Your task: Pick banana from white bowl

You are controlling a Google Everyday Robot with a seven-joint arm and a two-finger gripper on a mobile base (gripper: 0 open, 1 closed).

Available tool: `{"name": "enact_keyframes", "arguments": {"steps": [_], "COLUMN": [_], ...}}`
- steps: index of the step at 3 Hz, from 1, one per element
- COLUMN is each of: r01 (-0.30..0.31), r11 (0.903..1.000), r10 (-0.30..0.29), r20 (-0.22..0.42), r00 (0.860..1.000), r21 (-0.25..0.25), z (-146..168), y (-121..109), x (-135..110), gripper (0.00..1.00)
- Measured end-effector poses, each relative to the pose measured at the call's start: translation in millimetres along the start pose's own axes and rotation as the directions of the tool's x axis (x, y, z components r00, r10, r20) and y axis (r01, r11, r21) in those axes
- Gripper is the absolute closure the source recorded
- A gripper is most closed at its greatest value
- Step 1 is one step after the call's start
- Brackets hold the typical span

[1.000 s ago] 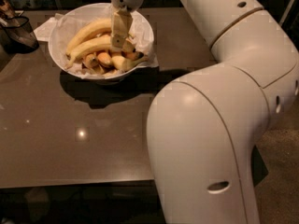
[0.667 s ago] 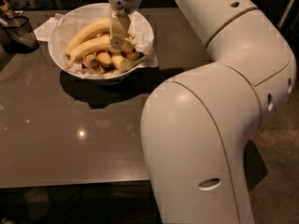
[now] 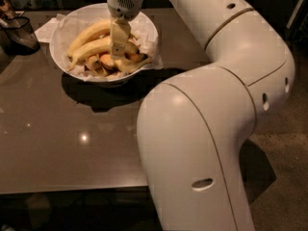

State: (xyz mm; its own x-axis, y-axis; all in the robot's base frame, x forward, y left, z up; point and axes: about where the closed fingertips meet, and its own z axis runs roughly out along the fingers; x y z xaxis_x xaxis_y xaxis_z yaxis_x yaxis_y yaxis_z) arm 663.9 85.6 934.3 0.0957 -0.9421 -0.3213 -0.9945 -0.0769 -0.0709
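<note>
The white bowl [image 3: 65, 61], lined with crinkled white paper, stands at the back left of the dark table. Two long, curved, pale-yellow bananas lie side by side in its left half. The nearer banana [image 3: 94, 48] has a brownish tip low on the left. Short orange-yellow bananas [image 3: 126, 60] lie below them in the bowl's front. My gripper [image 3: 119, 51] slants down from the white wrist into the bowl. Its tip is at the right end of the nearer long banana and hides that end.
A dark see-through container [image 3: 18, 32] stands at the table's far left edge, beside the bowl. My large white arm [image 3: 207, 129] fills the right and front of the view and hides the table's right side. The brown table [image 3: 67, 143] has its front edge near the bottom.
The gripper has come down a little further into the bowl. The big arm link has swung slightly to the left. The bananas and bowl have not moved.
</note>
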Motion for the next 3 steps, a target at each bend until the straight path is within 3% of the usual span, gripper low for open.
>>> {"name": "enact_keyframes", "arguments": {"steps": [2, 3], "r01": [-0.009, -0.011], "r11": [0.999, 0.999], "r10": [0.008, 0.01], "r20": [-0.008, -0.018], "r00": [1.0, 1.0], "r21": [-0.045, -0.043], "z": [18.3, 18.4], "y": [2.2, 4.4], "x": [1.3, 3.7], "gripper": [0.28, 0.45]}}
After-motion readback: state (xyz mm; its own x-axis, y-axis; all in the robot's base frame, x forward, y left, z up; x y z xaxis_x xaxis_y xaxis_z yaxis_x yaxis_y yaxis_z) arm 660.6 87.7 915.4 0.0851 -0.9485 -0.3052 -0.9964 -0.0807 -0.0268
